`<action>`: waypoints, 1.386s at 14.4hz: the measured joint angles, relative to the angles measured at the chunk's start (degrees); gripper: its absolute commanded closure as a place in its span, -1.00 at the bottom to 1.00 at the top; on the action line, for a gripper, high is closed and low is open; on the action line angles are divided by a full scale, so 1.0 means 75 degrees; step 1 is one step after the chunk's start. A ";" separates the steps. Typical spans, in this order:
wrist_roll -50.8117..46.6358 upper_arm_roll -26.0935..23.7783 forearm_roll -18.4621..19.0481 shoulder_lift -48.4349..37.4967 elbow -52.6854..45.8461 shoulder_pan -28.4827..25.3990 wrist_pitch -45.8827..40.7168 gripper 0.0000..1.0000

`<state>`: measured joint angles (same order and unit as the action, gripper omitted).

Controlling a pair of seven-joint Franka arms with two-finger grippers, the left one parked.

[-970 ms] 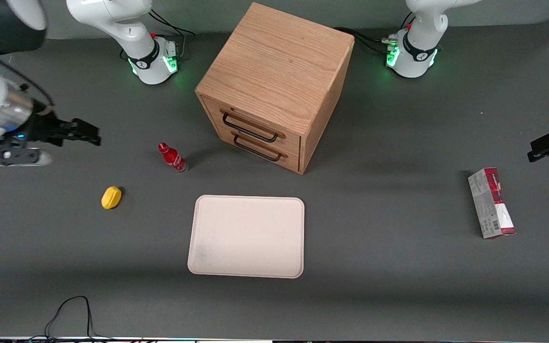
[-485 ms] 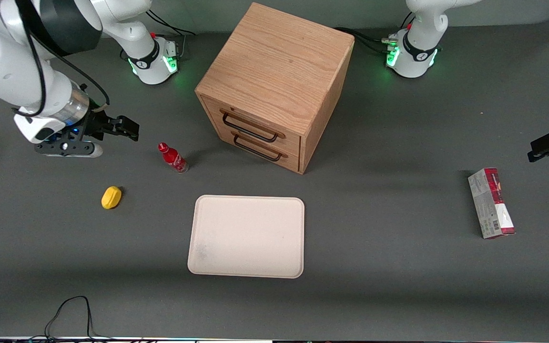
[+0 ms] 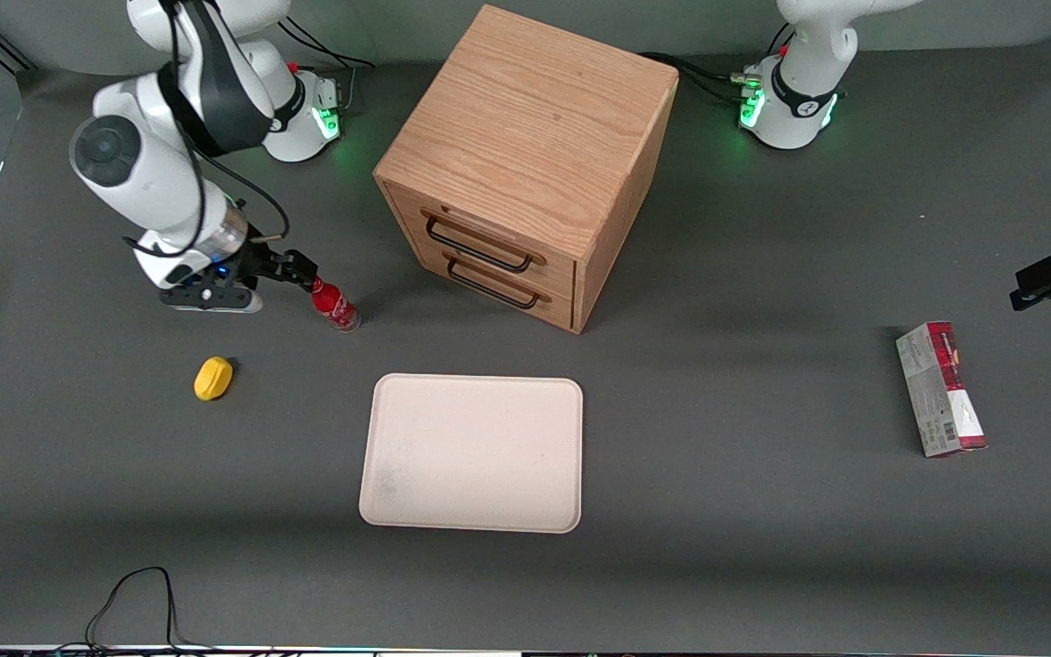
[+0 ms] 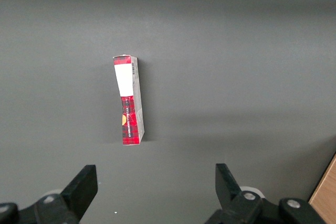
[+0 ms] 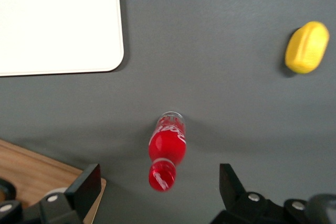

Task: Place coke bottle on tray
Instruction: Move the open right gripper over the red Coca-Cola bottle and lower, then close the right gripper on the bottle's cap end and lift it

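Note:
The coke bottle (image 3: 334,307) is small and red, with a red cap and a clear base. It stands upright on the dark table, farther from the front camera than the tray (image 3: 471,453). The tray is flat, pale cream-pink, and nothing lies on it. My right gripper (image 3: 300,268) hovers well above the bottle's cap, on the working arm's side of it. In the right wrist view the gripper (image 5: 160,181) is open, with the bottle (image 5: 168,149) between its widely spread fingers (image 5: 88,183) and below them, untouched. The tray's corner (image 5: 58,19) shows there too.
A wooden drawer cabinet (image 3: 525,155) stands beside the bottle, toward the table's middle; its edge shows in the right wrist view (image 5: 37,166). A yellow object (image 3: 213,378) lies nearer the camera than the gripper. A red-and-grey carton (image 3: 941,388) lies toward the parked arm's end.
My right arm has swung in from the working arm's end of the table toward the bottle, and the gripper now hovers high above its cap. The bottle and tray have not moved.

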<state>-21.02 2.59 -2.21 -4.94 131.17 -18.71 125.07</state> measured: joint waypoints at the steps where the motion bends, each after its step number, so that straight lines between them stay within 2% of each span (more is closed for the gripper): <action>1: -0.0103 -0.0004 0.0000 0.0124 0.0128 -0.0072 0.0250 -1.00; 5: -0.0194 -0.0005 0.0000 0.0317 0.0660 -0.0207 0.1000 -0.99; 10: -0.0195 -0.0005 0.0000 0.0316 0.1061 -0.0215 0.1319 -0.96; 12: -0.0195 -0.0005 0.0000 0.0315 0.1130 -0.0226 0.1320 -0.90; 14: -0.0195 -0.0005 0.0000 0.0311 0.1205 -0.0234 0.1323 -0.75; 15: -0.0195 -0.0005 0.0000 0.0309 0.1220 -0.0235 0.1324 -0.61; 16: -0.0195 -0.0005 0.0000 0.0303 0.1233 -0.0237 0.1324 -0.38; 20: -0.0195 -0.0005 0.0000 0.0270 0.1302 -0.0252 0.1324 1.00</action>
<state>-22.48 2.56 -2.21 -2.91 140.93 -20.60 135.00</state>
